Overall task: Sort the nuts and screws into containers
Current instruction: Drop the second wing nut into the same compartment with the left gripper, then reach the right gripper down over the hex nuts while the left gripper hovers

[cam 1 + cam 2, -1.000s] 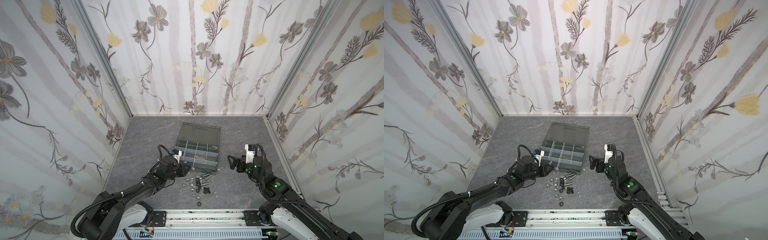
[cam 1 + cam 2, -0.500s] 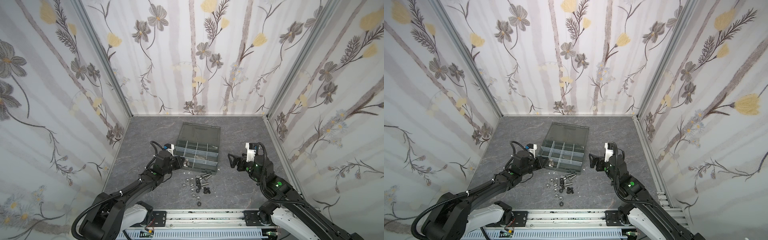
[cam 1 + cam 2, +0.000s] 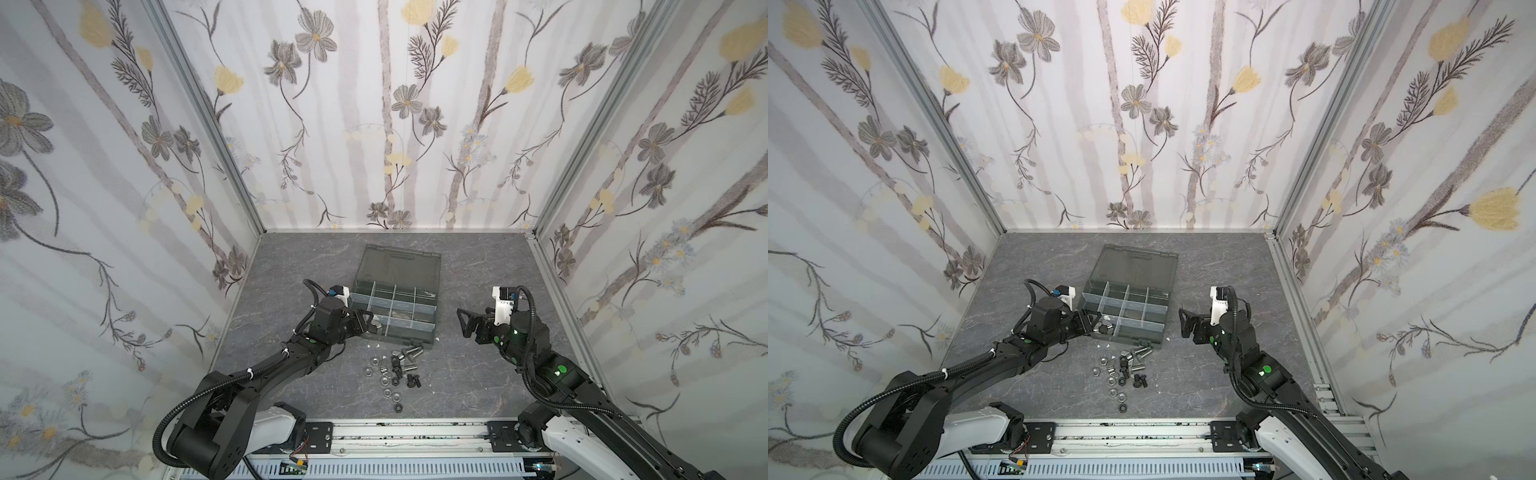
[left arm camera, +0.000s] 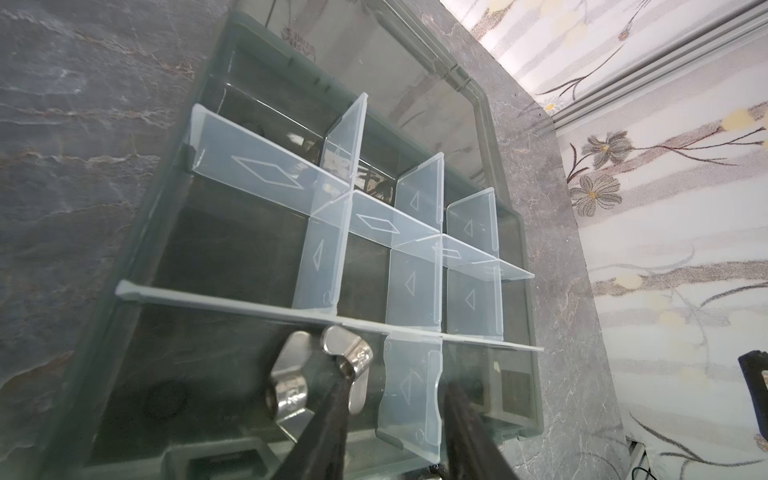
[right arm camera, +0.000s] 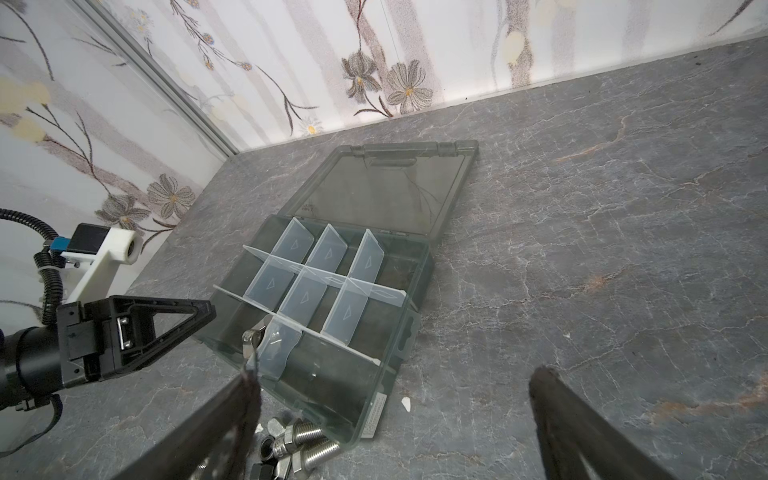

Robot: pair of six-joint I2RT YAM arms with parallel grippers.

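Left wrist view, left hand parted above a container, wing nut seemingly loose, right hand wide.

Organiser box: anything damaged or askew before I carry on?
The lid shows a thin branching line, a reflection of the wallpaper. The front-row divider beside the wing nut is bowed rather than flat.

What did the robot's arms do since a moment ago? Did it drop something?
The left claw moved from the pile over to the box, then opened over the near left cell, letting go of a silver wing nut. The right claw stayed open beside the box. The box and the pile didn't move.
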